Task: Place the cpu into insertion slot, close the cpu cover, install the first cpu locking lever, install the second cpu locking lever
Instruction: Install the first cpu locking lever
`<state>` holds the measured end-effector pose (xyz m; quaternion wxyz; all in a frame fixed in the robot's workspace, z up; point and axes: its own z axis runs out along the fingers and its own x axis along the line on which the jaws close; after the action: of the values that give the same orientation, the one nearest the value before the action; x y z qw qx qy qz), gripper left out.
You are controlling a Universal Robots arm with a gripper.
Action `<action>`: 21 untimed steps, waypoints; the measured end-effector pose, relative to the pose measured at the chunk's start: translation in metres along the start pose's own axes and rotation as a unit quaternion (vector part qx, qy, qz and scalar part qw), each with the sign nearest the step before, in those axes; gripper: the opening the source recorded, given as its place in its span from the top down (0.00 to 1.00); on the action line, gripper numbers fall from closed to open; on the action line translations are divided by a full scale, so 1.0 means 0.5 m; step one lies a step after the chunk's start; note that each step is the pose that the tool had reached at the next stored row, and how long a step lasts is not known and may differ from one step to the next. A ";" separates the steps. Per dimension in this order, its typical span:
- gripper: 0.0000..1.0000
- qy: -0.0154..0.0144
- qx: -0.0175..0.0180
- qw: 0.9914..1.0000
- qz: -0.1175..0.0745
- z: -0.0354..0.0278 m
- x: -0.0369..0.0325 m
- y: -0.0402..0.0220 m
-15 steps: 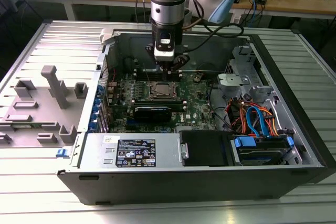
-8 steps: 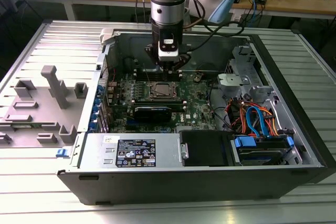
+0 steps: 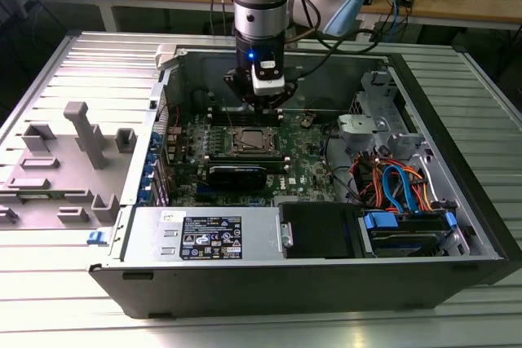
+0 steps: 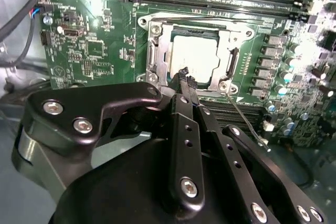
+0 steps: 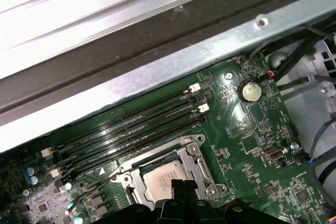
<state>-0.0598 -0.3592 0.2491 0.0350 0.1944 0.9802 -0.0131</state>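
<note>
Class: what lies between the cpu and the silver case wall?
Long black memory slots lie between the cpu and the case wall, in the first wrist view.

silver cpu (image 4: 194,56) lies flat in insertion slot (image 4: 155,29), cpu cover (image 4: 164,52) closed.

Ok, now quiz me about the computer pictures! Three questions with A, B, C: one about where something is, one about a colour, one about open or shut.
1. Where is the cpu?
A) on the grey tray outside the case
B) in the insertion slot
C) on the blue cables

2. What colour is the motherboard?
A) red
B) white
C) green

3. How is the cpu cover?
A) standing up open
B) lying down around the cpu
C) taken away

Answers:
1 B: its silver top sits inside the insertion slot in both wrist views.
2 C: the motherboard is green all around the slot.
3 B: the cpu cover lies flat, and the cpu shows through its window.
</note>
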 end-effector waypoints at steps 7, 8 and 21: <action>0.89 0.000 -0.002 1.000 -0.021 0.000 0.000 0.000; 0.89 0.000 -0.002 1.000 -0.022 0.000 0.000 0.000; 0.89 -0.001 -0.005 0.998 -0.065 0.000 0.000 0.000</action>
<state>-0.0598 -0.3592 0.2491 0.0358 0.1299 0.9908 -0.0108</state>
